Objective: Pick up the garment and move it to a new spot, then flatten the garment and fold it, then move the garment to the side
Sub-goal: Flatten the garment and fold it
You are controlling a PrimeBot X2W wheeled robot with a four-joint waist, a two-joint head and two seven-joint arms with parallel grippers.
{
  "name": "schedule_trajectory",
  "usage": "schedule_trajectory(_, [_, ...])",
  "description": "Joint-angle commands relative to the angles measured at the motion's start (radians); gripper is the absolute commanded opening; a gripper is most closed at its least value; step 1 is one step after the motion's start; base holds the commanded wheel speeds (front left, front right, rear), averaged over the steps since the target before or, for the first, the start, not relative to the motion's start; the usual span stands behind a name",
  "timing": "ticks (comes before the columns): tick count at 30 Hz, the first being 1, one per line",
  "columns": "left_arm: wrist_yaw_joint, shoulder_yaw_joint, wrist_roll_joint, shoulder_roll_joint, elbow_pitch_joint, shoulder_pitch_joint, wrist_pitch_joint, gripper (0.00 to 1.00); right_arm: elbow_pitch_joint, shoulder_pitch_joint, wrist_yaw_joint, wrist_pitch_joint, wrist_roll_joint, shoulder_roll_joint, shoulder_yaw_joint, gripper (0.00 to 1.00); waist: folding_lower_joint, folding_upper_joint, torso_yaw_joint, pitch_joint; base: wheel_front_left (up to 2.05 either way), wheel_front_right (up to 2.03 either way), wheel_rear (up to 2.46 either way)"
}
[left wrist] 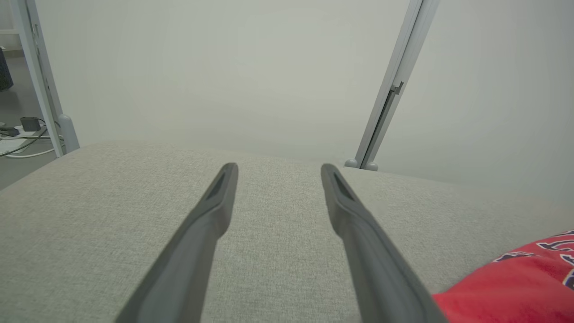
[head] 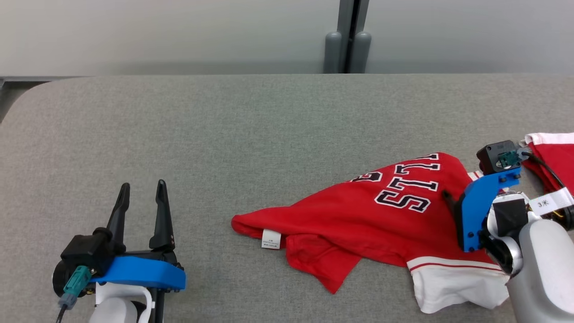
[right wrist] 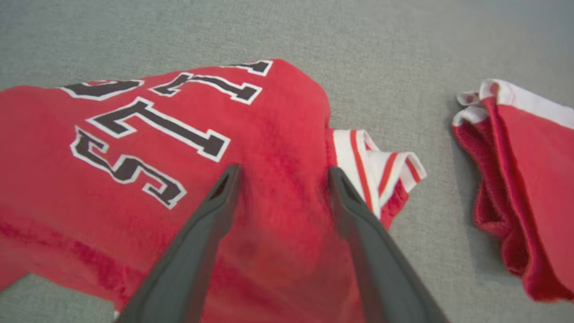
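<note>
The garment is a red shirt with black-and-white letters and white, red-striped trim. It lies crumpled on the right half of the grey table. My right gripper hangs over its right part, open. In the right wrist view its fingers stand spread above the red cloth with nothing pinched between them. I cannot tell whether the tips touch the cloth. My left gripper is open at the lower left, well clear of the shirt. In the left wrist view it points over bare table, with the shirt's edge at the lower right.
A second red-and-white piece of cloth lies bunched at the table's right edge, just beyond my right wrist, also seen as a folded heap. A grey post stands behind the table's far edge. The table's left corner is rounded.
</note>
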Motion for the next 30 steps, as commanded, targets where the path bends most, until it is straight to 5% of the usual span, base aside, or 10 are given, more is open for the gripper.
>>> schedule_trajectory(1, [-0.006,-0.007,0.006,0.000,0.001,-0.022,-0.001,1.00,0.059,-0.042,0.001,0.012,-0.015,-0.005,-0.001,1.00,-0.0001,0.0000,0.031,0.030,0.00,0.00,0.00])
schedule_trajectory(5, [-0.012,-0.018,0.010,-0.005,0.009,-0.047,-0.003,1.00,0.195,-0.095,0.001,0.021,-0.022,-0.007,-0.007,1.00,-0.0001,0.0000,0.063,0.066,0.00,0.00,0.00])
schedule_trajectory(6, [-0.015,-0.020,0.009,-0.007,0.011,-0.053,-0.004,1.00,0.226,-0.109,0.001,0.017,-0.021,-0.006,-0.010,0.22,-0.0001,0.0000,0.070,0.074,0.00,0.00,0.00])
schedule_trajectory(7, [-0.019,-0.022,0.005,-0.011,0.015,-0.059,-0.005,1.00,0.250,-0.123,0.001,0.006,-0.018,-0.005,-0.010,0.00,-0.0001,0.0000,0.077,0.083,0.00,0.00,0.00])
schedule_trajectory(22, [-0.035,-0.023,0.012,-0.020,0.054,-0.127,-0.018,1.00,0.436,-0.388,0.000,-0.497,-0.076,0.027,-0.063,0.00,-0.0001,0.0000,0.100,0.130,0.00,0.00,0.00])
schedule_trajectory(23, [-0.034,-0.023,0.014,-0.020,0.057,-0.128,-0.019,1.00,0.452,-0.395,0.000,-0.514,-0.075,0.026,-0.055,0.69,-0.0001,0.0000,0.098,0.127,0.00,0.00,0.00])
schedule_trajectory(24, [-0.035,-0.023,0.014,-0.021,0.060,-0.128,-0.019,1.00,0.471,-0.400,0.000,-0.530,-0.070,0.024,-0.051,1.00,-0.0001,0.0000,0.096,0.123,0.00,0.00,0.00])
schedule_trajectory(30, [-0.037,-0.019,0.018,-0.020,0.079,-0.106,-0.021,1.00,0.508,-0.359,0.000,-0.615,-0.015,-0.002,-0.009,1.00,-0.0001,0.0000,0.078,0.081,0.00,0.00,0.00])
